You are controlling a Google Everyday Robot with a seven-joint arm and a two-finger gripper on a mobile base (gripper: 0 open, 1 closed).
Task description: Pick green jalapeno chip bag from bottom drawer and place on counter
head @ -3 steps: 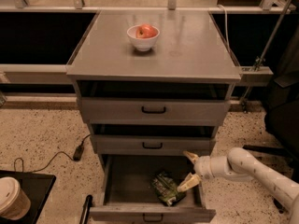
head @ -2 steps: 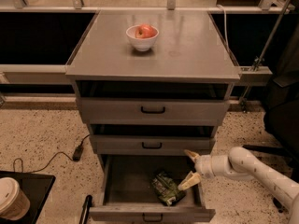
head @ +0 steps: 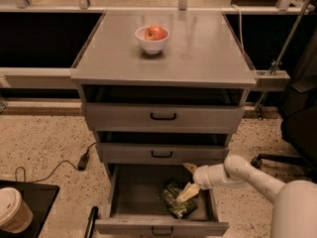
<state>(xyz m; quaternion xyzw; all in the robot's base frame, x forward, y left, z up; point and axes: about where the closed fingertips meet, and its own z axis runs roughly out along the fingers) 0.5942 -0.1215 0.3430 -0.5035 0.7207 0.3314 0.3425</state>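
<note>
Inside the pulled-out bottom drawer (head: 148,227), my hand (head: 190,180) hangs spread wide, grasping nothing. Its lower finger (head: 187,193) lies over the green jalapeno chip bag (head: 177,207), which rests on the drawer floor, front right.

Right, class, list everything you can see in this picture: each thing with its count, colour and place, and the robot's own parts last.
counter: one, grey, top of the cabinet
bowl: one, white, on the counter
apple: one, red, in the bowl
shallow drawers: two, grey, under the counter
bottom drawer: one, grey, lowest, pulled open
green jalapeno chip bag: one, green, inside the bottom drawer
cable: one, black, on the floor, left
lidded cup: one, pale, bottom left corner
chair: one, black, right edge
arm: one, white, reaching from the right
gripper: one, tan fingers, open, over the bag
</note>
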